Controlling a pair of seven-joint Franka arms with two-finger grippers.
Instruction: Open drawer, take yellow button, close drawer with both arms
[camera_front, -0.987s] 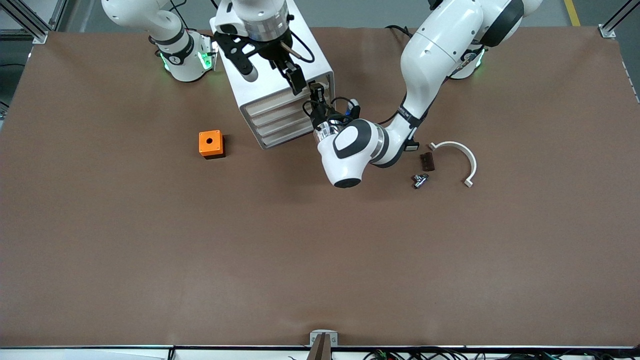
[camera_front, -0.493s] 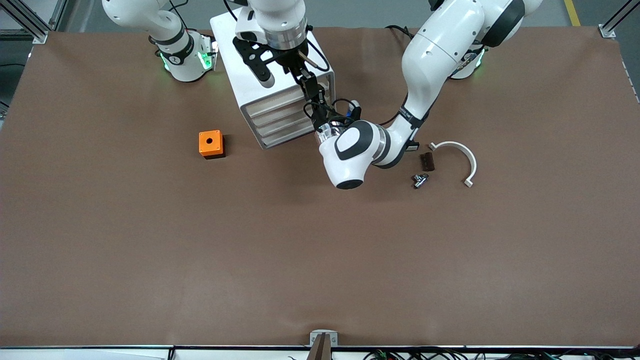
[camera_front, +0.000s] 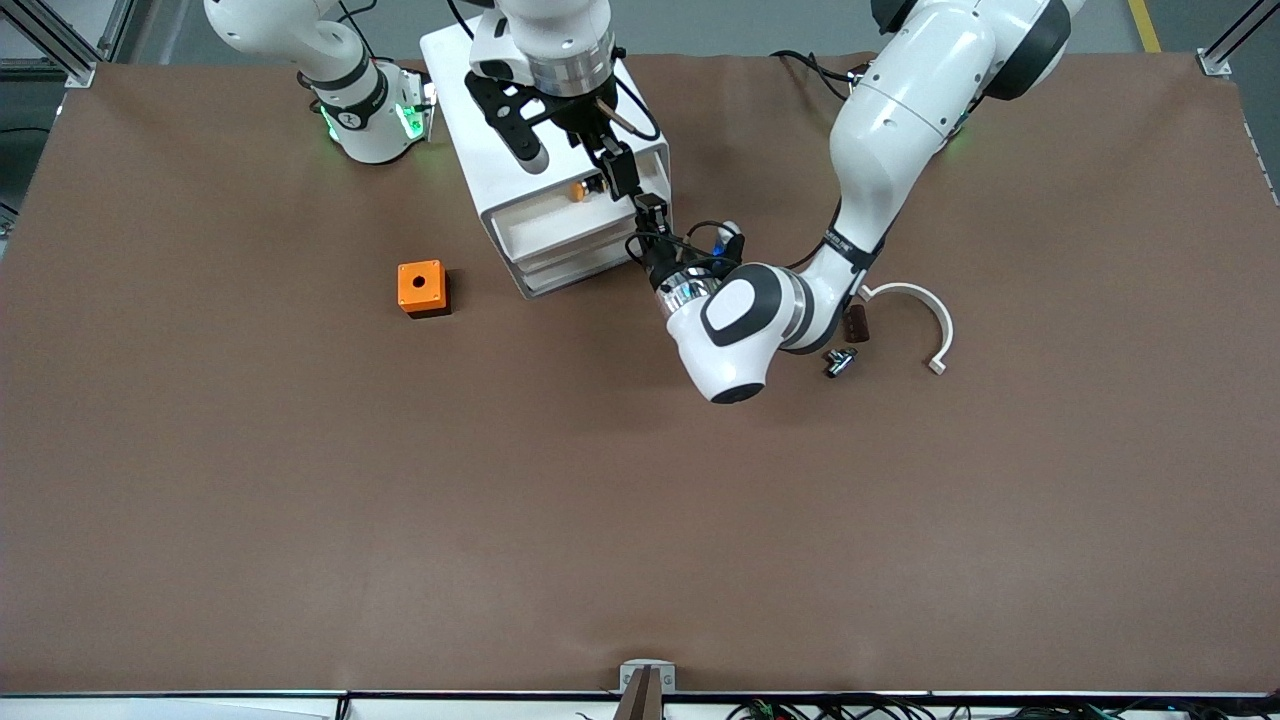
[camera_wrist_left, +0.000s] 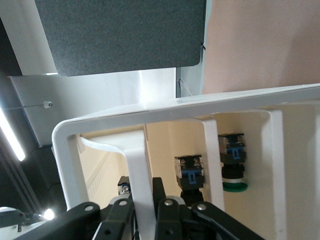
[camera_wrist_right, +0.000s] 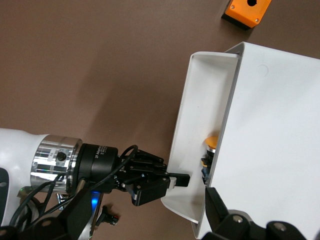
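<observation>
— Looking along the cabinet, what edges matter?
— The drawer stands pulled partly out of the top slot, its front edge overhanging the three shut drawers. The left tool is clamped tight on that front at the corner toward the left arm's end of the counter.
— And the right tool?
— Spread wide and holding nothing, it hangs over the cabinet top and the open tray.
— Room to move?
— Bare counter lies in front of the drawer; the orange box sits well apart, toward the right arm's end.
— The button?
— Inside the drawer near its back, under the cabinet's top edge: round orange cap, dark body.
</observation>
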